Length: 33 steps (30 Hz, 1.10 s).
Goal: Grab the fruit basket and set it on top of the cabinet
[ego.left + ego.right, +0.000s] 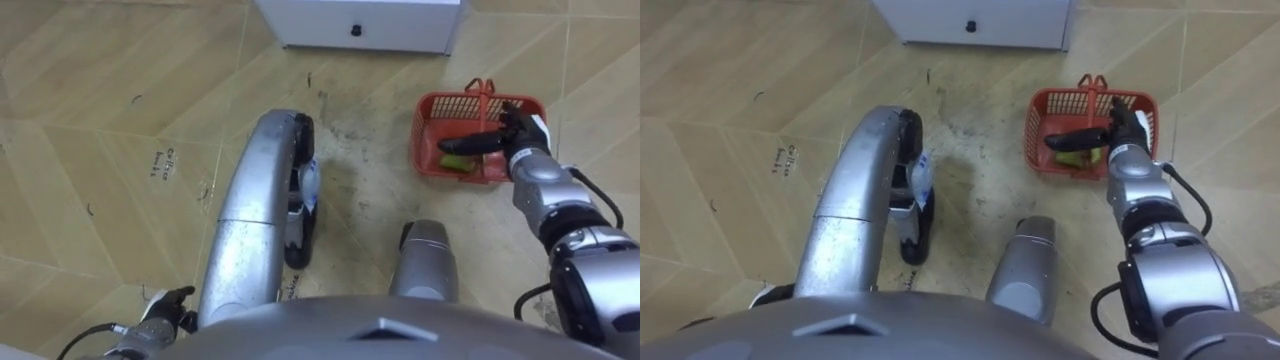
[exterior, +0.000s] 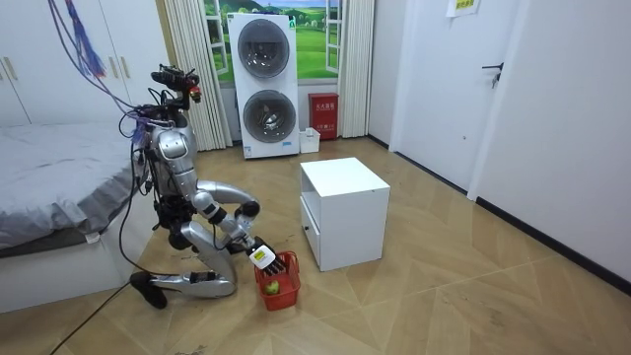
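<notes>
Basket [image 1: 428, 135] on floor [image 1: 100, 120] near cabinet [image 1: 400, 25] in left eye view; right hand [image 1: 522, 132] above its rim, fingers stretched out, holding nothing. Left hand [image 1: 165, 312] far from cabinet. Room view: robot kneels beside cabinet, right hand at basket.

Fruit basket [image 1: 428, 138] on the floor [image 1: 100, 100] near the cabinet [image 1: 360, 22], fruit [image 1: 455, 162] inside, right hand [image 1: 520, 135] above.

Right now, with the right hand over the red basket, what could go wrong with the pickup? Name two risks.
1. The right hand hangs open above the inside of the basket, near the upright handles, not round them. Closing here may miss them or squash the green fruit.
2. The arm is stretched far out from the kneeling robot. Lifting one-handed by the rim might tip the basket and spill fruit.
</notes>
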Tool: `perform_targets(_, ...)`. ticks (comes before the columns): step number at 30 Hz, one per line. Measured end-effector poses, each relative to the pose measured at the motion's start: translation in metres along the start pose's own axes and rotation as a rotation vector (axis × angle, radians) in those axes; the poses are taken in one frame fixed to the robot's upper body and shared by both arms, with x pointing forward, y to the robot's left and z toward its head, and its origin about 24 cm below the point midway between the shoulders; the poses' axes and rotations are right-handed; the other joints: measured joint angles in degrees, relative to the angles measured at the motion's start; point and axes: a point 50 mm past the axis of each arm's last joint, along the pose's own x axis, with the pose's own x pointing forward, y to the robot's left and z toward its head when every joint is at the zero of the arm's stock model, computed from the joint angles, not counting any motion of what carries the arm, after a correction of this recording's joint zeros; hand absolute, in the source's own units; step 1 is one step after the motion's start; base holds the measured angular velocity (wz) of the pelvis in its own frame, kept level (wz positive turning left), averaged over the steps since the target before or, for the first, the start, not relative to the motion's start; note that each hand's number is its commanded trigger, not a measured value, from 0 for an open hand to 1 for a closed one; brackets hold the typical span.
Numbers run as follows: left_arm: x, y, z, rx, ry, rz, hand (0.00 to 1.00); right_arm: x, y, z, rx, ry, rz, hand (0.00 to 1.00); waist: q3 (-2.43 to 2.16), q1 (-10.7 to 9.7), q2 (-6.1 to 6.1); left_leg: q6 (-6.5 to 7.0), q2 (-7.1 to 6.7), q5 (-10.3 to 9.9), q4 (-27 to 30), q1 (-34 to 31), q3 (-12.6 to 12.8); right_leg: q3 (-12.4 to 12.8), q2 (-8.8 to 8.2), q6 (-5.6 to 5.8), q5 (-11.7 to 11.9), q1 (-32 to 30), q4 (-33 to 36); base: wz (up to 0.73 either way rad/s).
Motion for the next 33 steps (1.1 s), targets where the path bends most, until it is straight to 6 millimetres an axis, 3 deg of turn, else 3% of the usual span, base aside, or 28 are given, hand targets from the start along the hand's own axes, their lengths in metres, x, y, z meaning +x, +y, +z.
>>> perform_targets(3,0.000,0.000,0.001,0.000,-0.005,-0.003,0.00,0.000,0.000,-0.004,0.008,0.019,0.011,0.04,0.01,-0.01,-0.02,0.00,-0.02,0.00,0.00,-0.03,0.00,-0.03,0.01,0.00,0.00,-0.01,0.00,0.00)
perform_targets(4,0.000,0.000,0.001,0.000,-0.005,-0.003,0.00,0.000,0.000,-0.005,0.009,0.023,0.013,0.49,0.02,0.00,-0.03,0.00,-0.02,0.00,0.00,-0.03,-0.01,-0.03,0.01,0.00,0.00,-0.02,0.00,0.00)
perform_targets(6,0.000,0.000,0.002,0.000,-0.007,-0.006,0.00,0.000,-0.002,-0.010,0.028,0.046,0.016,1.00,0.02,0.15,-0.04,0.00,-0.03,0.00,0.00,-0.03,-0.02,-0.05,0.01,0.00,0.00,-0.01,0.00,0.00)
perform_targets(18,0.000,-0.001,0.003,-0.016,-0.009,-0.015,0.00,0.000,-0.008,-0.012,0.062,0.062,0.021,1.00,0.42,1.28,-0.71,0.00,-0.08,0.00,0.01,-0.07,-0.01,-0.05,-0.02,0.00,0.00,-0.02,0.01,0.00)
perform_targets(33,0.000,-0.004,0.004,-0.025,-0.021,-0.027,0.00,-0.001,-0.011,-0.019,0.215,0.101,0.022,1.00,0.42,1.55,-0.61,-0.12,-0.26,0.09,0.11,0.06,-0.11,-0.10,0.27,0.01,0.00,0.27,0.11,0.00)
